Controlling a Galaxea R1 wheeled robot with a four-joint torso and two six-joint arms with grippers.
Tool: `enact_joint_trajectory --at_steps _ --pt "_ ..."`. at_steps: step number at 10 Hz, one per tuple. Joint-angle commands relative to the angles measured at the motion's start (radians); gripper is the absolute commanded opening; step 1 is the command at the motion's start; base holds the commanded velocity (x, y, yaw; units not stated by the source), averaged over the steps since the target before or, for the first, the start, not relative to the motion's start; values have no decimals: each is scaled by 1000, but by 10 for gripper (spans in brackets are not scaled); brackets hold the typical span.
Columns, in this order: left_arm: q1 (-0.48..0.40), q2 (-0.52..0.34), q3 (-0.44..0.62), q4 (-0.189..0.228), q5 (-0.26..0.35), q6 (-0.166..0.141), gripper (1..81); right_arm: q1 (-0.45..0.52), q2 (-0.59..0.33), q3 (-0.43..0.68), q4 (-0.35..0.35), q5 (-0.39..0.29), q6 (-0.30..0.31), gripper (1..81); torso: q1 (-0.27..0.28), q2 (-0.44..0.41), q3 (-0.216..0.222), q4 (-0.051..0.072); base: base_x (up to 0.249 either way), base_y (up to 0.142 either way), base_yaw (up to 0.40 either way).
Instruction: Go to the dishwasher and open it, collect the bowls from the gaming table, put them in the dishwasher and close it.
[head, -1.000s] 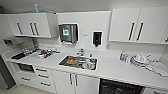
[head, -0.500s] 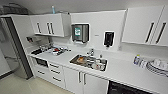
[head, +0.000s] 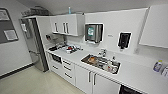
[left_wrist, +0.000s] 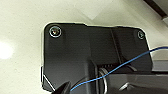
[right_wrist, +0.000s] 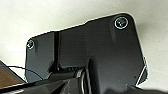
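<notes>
As the camera turned, sink (head: 101, 63) shifted right.

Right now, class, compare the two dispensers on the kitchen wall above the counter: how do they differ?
The paper towel dispenser is larger, with a green label on its front; the soap dispenser is smaller and plain black. The paper towel dispenser hangs above the sink; the soap dispenser hangs farther along. Both are dark and wall-mounted.

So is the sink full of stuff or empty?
Full. The sink set in the white counter has dishes piled inside. What each dish is, I cannot tell.
</notes>
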Motion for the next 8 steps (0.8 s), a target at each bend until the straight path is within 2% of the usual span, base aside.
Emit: enact_joint_trajectory --at_steps 1,2,4,8 --pt "-45 -18 9 29 7 1 811 49 11 1 -13 -51 -5 811 0 0 0 0 0 0 360" --pt "-45 -16 7 29 5 1 811 49 20 -6 -13 -50 -5 811 0 0 0 0 0 0 360" --pt "-46 -15 5 55 4 1 811 49 26 -13 -13 -51 -5 811 0 0 0 0 0 0 360" --pt "-48 -15 5 55 11 0 811 42 36 -13 -11 -42 -3 811 0 0 0 0 0 0 360"
